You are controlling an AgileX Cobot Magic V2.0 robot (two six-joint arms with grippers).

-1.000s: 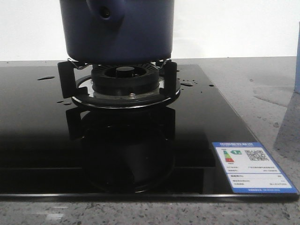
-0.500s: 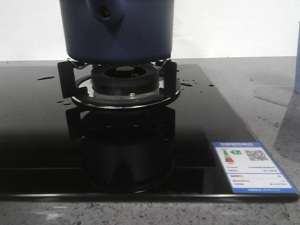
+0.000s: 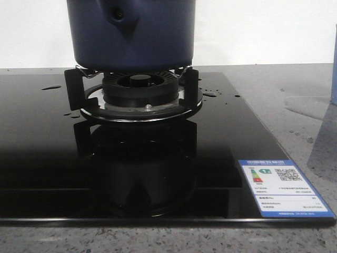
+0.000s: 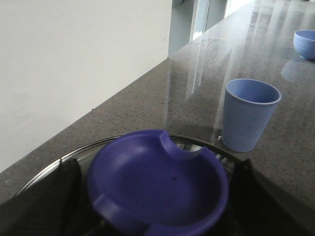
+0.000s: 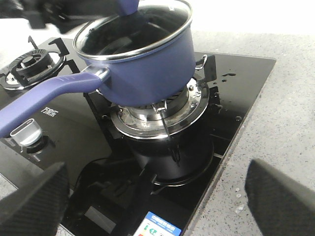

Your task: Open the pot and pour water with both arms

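The dark navy pot point(image 3: 131, 37) stands on the burner's pan support point(image 3: 139, 97); the right wrist view shows it too point(image 5: 147, 64), with its long handle point(image 5: 44, 105). Its glass lid point(image 4: 47, 169) has a metal rim and a blue knob point(image 4: 157, 184). My left gripper point(image 4: 156, 199) sits round that knob, fingers point(image 4: 44, 199) close against both sides. My right gripper point(image 5: 157, 196) is open and empty, above the hob's front corner. Water shows as drops point(image 3: 210, 95) on the black glass and a wet patch point(image 3: 305, 105) on the counter. Neither gripper shows in the front view.
A pale blue ribbed cup point(image 4: 250, 114) stands on the grey counter just beyond the pot, a blue bowl point(image 4: 305, 43) farther off. A second burner point(image 5: 32, 64) and a control knob point(image 5: 27, 133) lie beside the pot. An energy label point(image 3: 284, 195) marks the hob's front corner.
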